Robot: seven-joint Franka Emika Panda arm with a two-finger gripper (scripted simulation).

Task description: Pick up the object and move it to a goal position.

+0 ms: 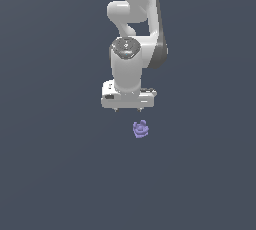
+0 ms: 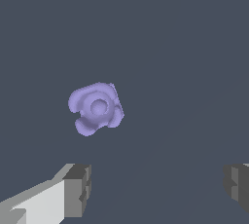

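Gripper [image 1: 128, 109] stands with its jaws spread wide and nothing between them; in the wrist view both fingers [image 2: 78, 189] sit far apart with bare floor in the gap. The object [image 1: 141, 129], a small lavender knobbly piece, lies on the dark floor [image 1: 50, 174] just beside the gripper, offset toward the exterior view's right and nearer the camera, not under the fingertips. In the wrist view the object [image 2: 96, 108] is clear of both fingers and off the line that joins them.

I judge the step in hand to be the approach, with no contact made. To do it well I would first shift the gripper sideways until the object sits midway between the fingers, and only then descend. The lobed outline gives few flat faces, so I would close across the widest pair of knobs. Height above the object I cannot tell with certainty from either view.
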